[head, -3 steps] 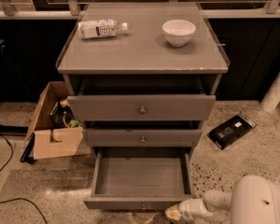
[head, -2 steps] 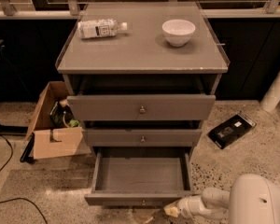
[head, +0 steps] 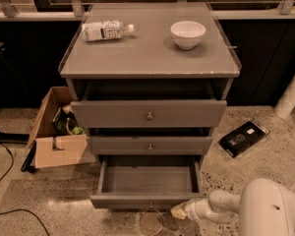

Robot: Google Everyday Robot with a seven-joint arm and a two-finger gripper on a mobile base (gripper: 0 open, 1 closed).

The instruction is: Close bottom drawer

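Observation:
The bottom drawer point(head: 146, 199) of the grey cabinet stands pulled out, its plain grey box interior showing and nothing inside. Its narrow front panel faces the camera near the lower edge of the view, with the small knob point(head: 150, 206) just visible. My gripper point(head: 178, 211) is at the end of the white arm that reaches in from the lower right. It sits low, right in front of the drawer front's right end, close to or touching the panel. The middle drawer front point(head: 150, 145) and the taller top drawer front point(head: 148, 113) are above it.
On the cabinet top lie a plastic bottle point(head: 106, 31) on its side and a white bowl point(head: 188, 34). An open cardboard box point(head: 56, 132) with items stands on the floor to the left. A black flat object point(head: 244, 137) lies on the floor to the right. A cable runs at lower left.
The arm and gripper have shifted slightly left along the drawer front. The bottom drawer has moved in somewhat but is still open.

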